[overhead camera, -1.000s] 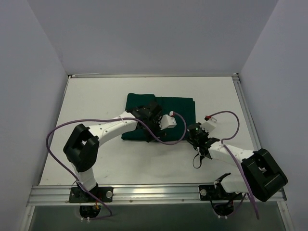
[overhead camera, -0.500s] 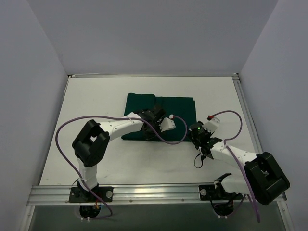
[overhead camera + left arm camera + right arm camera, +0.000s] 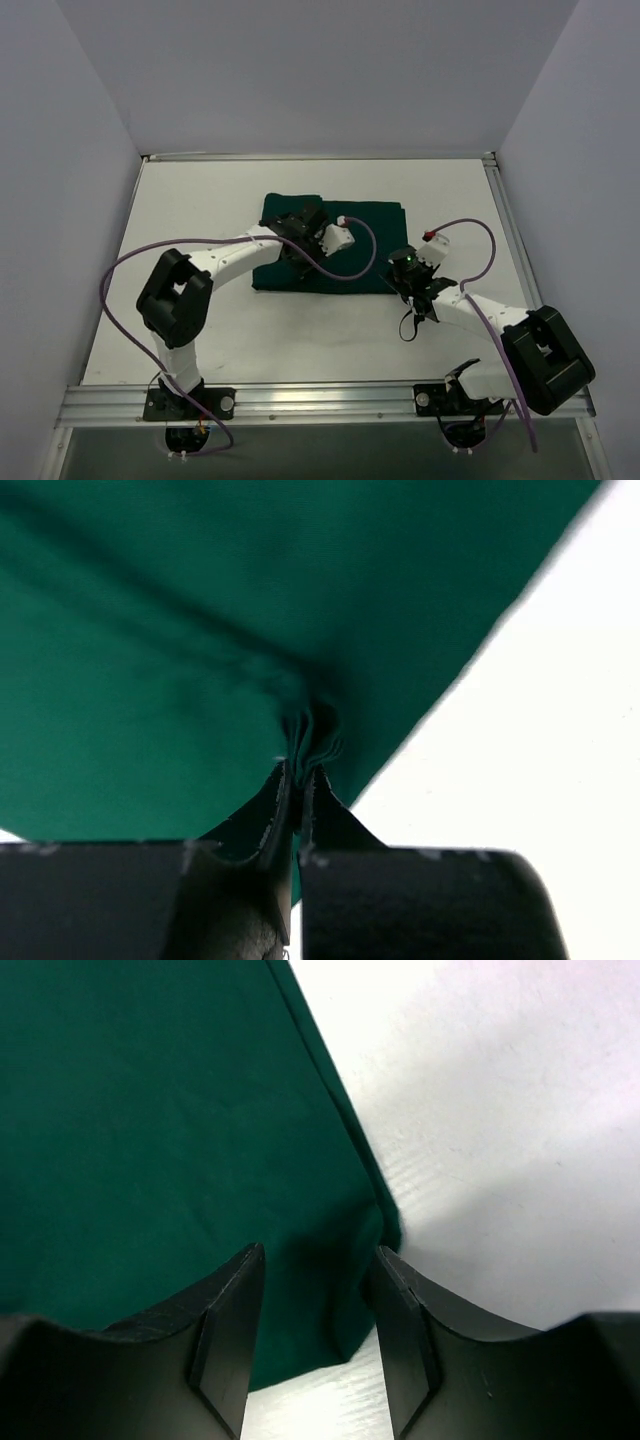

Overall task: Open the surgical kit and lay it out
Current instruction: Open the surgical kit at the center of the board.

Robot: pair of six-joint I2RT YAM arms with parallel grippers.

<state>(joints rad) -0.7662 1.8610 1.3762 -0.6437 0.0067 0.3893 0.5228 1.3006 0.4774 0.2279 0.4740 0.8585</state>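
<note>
Unfolding begins: the wrap (image 3: 365, 240) lies folded on the table (image 3: 200, 320), with nothing laid out yet.
From above, both grippers sit at its near edge. Left wrist: the left gripper (image 3: 300, 780) is nipped tight on a pleat of cloth. Right wrist: the right gripper (image 3: 315, 1260) stands half-wide astride the corner, gripping nothing. Next, I'd judge, lift and peel that flap outward.

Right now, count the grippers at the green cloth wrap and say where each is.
2. The left gripper is shut on a pinched fold of the green cloth wrap near its edge; the right gripper stands open over the wrap's near right corner. Neither is hidden.
</note>
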